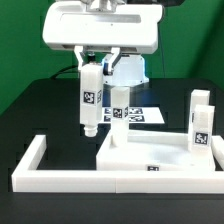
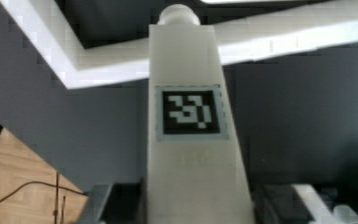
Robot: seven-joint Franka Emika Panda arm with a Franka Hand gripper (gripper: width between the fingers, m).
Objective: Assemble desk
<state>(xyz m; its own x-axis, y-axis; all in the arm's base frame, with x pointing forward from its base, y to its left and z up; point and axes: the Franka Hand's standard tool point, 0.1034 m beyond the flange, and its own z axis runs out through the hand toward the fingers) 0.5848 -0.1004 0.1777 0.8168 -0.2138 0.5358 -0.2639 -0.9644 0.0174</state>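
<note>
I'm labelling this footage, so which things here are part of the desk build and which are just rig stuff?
Desk build:
- tabletop panel
- leg held upright in the gripper
- leg standing behind the panel
- two legs at the exterior view's right

Not part of it:
- border rail
- marker board

The leg (image 1: 89,98) in the gripper (image 1: 97,66) looks like smooth white plastic with a faint sheen, and it carries a matt black-and-white printed tag (image 2: 190,111). The tabletop (image 1: 150,153), the other legs (image 1: 200,122) and the border rail (image 1: 30,165) have the same smooth white plastic look. The table (image 1: 30,120) is matt black. The gripper housing is glossy white plastic.
</note>
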